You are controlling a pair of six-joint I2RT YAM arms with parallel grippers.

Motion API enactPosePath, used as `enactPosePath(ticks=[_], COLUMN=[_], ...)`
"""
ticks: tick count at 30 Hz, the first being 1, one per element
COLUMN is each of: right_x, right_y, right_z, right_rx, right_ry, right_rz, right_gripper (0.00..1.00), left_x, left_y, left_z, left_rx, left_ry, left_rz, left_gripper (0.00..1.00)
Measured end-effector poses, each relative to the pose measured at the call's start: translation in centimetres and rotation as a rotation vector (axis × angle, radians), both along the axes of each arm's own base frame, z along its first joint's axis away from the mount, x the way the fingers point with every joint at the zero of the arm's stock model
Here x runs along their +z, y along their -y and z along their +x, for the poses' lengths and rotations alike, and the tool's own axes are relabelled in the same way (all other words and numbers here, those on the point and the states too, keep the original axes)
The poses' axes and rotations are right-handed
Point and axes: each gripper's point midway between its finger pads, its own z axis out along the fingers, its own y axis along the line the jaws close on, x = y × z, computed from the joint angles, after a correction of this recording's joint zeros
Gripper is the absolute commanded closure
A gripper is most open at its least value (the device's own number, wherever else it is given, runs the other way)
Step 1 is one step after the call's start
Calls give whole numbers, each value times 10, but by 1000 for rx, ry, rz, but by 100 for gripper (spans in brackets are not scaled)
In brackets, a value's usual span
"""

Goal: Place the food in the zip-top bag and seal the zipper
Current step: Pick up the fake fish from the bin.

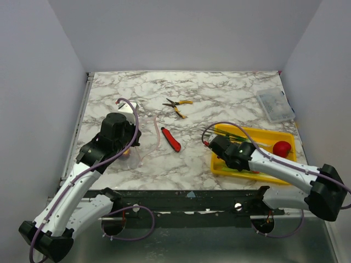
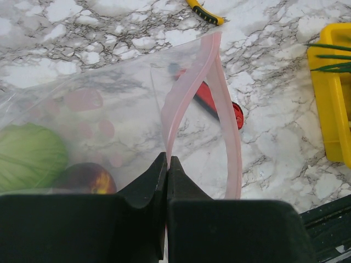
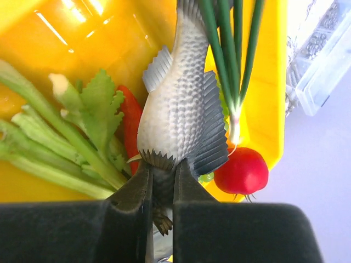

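My left gripper [image 2: 167,162] is shut on the pinkish zipper strip [image 2: 189,87] at the mouth of the clear zip-top bag [image 2: 109,104]. The mouth gapes open in a loop. A green cabbage [image 2: 30,156] and a round red-and-yellow fruit [image 2: 85,178] lie inside the bag. My right gripper [image 3: 162,172] is shut on the head end of the grey fish [image 3: 178,104], over the yellow tray [image 3: 109,33]. A red tomato [image 3: 241,171], spring onions [image 3: 230,55], a red chilli [image 3: 130,123] and green leafy stalks [image 3: 88,109] are in the tray. In the top view the left gripper [image 1: 130,147] is at the left and the right gripper [image 1: 219,145] at the tray's left end.
A red-handled knife [image 1: 171,139] lies between the bag and the yellow tray [image 1: 285,137]. Yellow-handled pliers [image 1: 178,107] lie further back. A small clear plastic box [image 1: 275,105] stands at the back right. Grey walls enclose the marble table.
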Motion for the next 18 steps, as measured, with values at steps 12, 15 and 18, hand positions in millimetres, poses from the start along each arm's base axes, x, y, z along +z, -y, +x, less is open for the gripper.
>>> enactPosePath(ticks=[12, 15, 18], right_x=[72, 110, 142], right_y=[-25, -58, -94], right_z=[-17, -11, -3], right_rx=[185, 257, 320], right_ry=[109, 198, 275], right_rz=[378, 584, 797], right_gripper=[100, 100, 100], left_x=[-4, -4, 5], left_y=[3, 9, 16], left_z=[1, -1, -2], left_rx=[-7, -28, -48], left_ry=[-18, -38, -38], left_rz=[-4, -24, -60], left_gripper=[100, 100, 100])
